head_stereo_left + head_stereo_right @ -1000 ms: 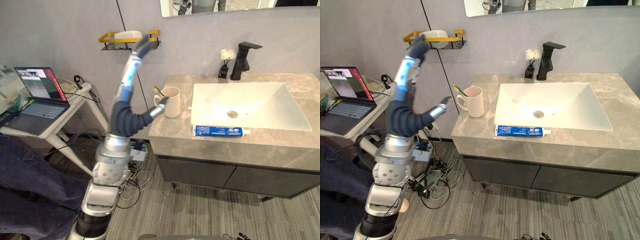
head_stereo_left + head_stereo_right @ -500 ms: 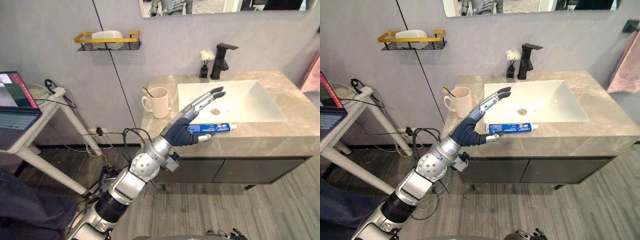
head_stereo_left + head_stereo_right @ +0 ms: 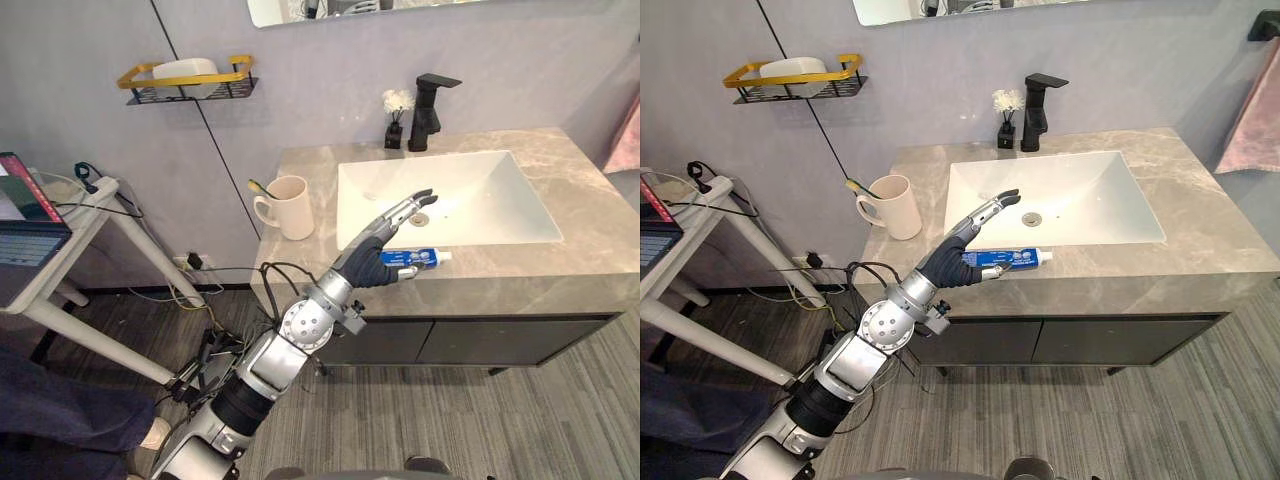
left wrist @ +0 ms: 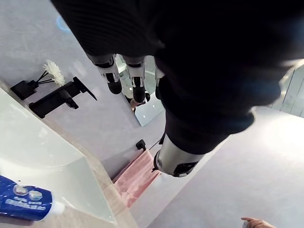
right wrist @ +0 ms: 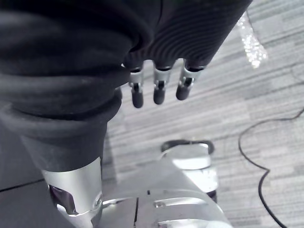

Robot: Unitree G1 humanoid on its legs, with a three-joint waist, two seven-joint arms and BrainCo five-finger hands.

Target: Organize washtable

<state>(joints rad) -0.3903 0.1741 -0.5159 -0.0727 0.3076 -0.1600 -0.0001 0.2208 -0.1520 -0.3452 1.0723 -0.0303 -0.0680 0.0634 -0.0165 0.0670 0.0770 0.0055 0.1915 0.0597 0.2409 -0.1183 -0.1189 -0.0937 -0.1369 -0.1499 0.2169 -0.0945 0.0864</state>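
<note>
A blue and white toothpaste tube (image 3: 415, 258) lies on the grey stone counter (image 3: 300, 260) along the front rim of the white sink (image 3: 470, 200). My left hand (image 3: 378, 240) reaches over the counter with straight fingers, open, just above the tube's left end; whether it touches the tube is unclear. The tube's cap end (image 4: 26, 202) lies below the hand in the left wrist view. A cream mug (image 3: 290, 206) with a toothbrush in it stands at the counter's left. My right hand (image 5: 159, 90) hangs over the floor, fingers relaxed, holding nothing.
A black faucet (image 3: 428, 95) and a small vase with a white flower (image 3: 397, 112) stand behind the sink. A yellow wall shelf (image 3: 185, 78) holds a soap bar. A side table with a laptop (image 3: 25, 215) stands left. A pink towel (image 3: 1250, 100) hangs right.
The camera has shifted. My left arm came down from the wall shelf and now stretches over the counter, its hand lower and closer to the toothpaste tube.
</note>
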